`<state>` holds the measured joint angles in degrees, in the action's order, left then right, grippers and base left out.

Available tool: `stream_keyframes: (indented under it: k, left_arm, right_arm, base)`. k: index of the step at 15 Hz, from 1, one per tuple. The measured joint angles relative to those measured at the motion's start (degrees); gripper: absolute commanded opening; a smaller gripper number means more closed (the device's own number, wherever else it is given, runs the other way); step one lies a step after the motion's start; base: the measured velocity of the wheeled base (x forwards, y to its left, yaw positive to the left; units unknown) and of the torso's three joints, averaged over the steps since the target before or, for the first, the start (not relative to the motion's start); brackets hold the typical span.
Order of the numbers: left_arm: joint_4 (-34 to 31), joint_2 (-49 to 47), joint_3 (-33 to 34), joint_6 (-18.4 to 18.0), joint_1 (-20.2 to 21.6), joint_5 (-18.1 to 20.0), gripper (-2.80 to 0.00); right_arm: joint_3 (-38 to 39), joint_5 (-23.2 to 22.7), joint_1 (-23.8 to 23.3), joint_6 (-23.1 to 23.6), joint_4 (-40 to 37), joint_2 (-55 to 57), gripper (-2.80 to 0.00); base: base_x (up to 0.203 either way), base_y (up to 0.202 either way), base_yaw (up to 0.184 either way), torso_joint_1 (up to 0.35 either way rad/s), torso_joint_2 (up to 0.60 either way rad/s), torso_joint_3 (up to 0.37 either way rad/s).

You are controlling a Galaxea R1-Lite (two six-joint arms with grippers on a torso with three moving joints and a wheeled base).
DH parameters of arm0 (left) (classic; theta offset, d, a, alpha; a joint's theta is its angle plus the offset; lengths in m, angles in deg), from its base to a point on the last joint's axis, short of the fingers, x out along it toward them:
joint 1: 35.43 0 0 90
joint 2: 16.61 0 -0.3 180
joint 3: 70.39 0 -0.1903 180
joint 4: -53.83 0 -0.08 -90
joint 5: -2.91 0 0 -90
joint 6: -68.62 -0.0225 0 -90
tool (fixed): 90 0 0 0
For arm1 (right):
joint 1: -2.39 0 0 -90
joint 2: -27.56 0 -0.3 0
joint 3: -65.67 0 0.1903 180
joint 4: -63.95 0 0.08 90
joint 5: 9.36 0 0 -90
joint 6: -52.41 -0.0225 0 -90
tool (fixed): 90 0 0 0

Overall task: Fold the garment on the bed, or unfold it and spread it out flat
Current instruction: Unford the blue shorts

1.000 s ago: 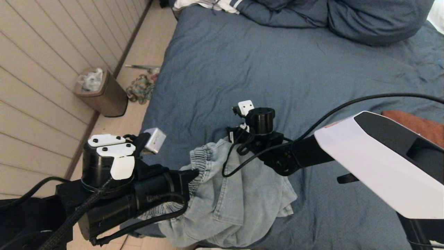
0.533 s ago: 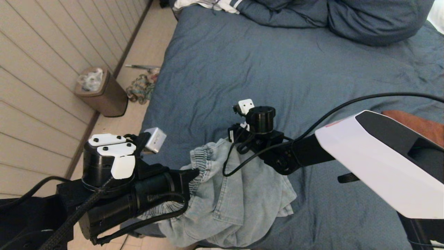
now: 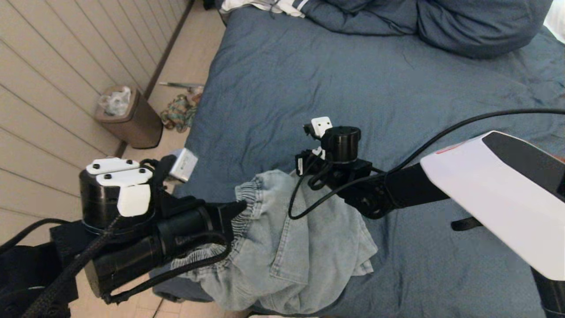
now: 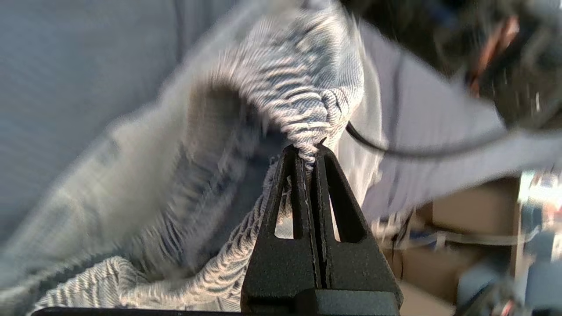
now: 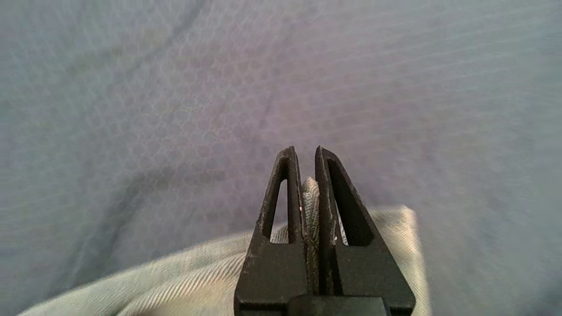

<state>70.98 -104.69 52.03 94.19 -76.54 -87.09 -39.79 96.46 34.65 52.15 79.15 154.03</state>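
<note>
A light-blue denim garment [image 3: 287, 247] with an elastic waistband hangs bunched over the near left corner of the bed [image 3: 353, 79]. My left gripper [image 3: 240, 207] is shut on the gathered waistband [image 4: 303, 131], with the ribbed cloth pinched between its black fingers [image 4: 333, 210]. My right gripper [image 3: 302, 165] holds the garment's far edge; a fold of pale cloth [image 5: 309, 193] is clamped between its fingers [image 5: 281, 206]. Both grippers hold the garment lifted a little above the slate-blue cover [image 5: 175, 87].
Blue pillows [image 3: 441, 22] lie at the head of the bed. A rust-coloured cloth [image 3: 560, 157] shows at the right edge. On the floor to the left stand a brown waste bin [image 3: 130, 119] and a crumpled cloth [image 3: 178, 112], beside the panelled wall [image 3: 53, 66].
Both arms have risen and shifted: the right gripper moved farther up the bed, the left arm moved left, and the garment's waistband is pulled up a little with it.
</note>
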Motion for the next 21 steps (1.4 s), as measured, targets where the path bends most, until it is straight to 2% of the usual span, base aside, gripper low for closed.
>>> stream_keyframes:
  k: [5, 9, 13, 21]
  left_arm:
    - [-5.61, 10.98, 0.13, 0.13, 1.21, -0.61, -2.8]
    - [-14.21, 19.17, -0.73, 0.12, 1.3, -3.61, -2.8]
    - [-26.84, 27.2, -7.97, -0.02, 1.3, -3.9, -2.8]
    - [-48.17, 39.03, -24.05, -1.13, 1.28, -3.9, -2.8]
  right_arm:
    - [14.6, 0.18, 0.6, -1.53, 0.94, -14.22, -2.8]
    - [24.81, 0.01, 3.33, -1.64, -1.46, -27.84, -2.8]
    - [25.74, 0.06, 8.95, -1.74, -10.3, -38.74, -2.8]
    - [20.03, 0.04, 11.96, -1.67, -24.07, -52.4, -2.8]
  base:
    - [0.0, 0.0, 0.0, 0.0, 0.0, 0.0]
    - [0.0, 0.0, 0.0, 0.0, 0.0, 0.0]
    - [0.0, 0.0, 0.0, 0.0, 0.0, 0.0]
    - [0.0, 0.0, 0.0, 0.0, 0.0, 0.0]
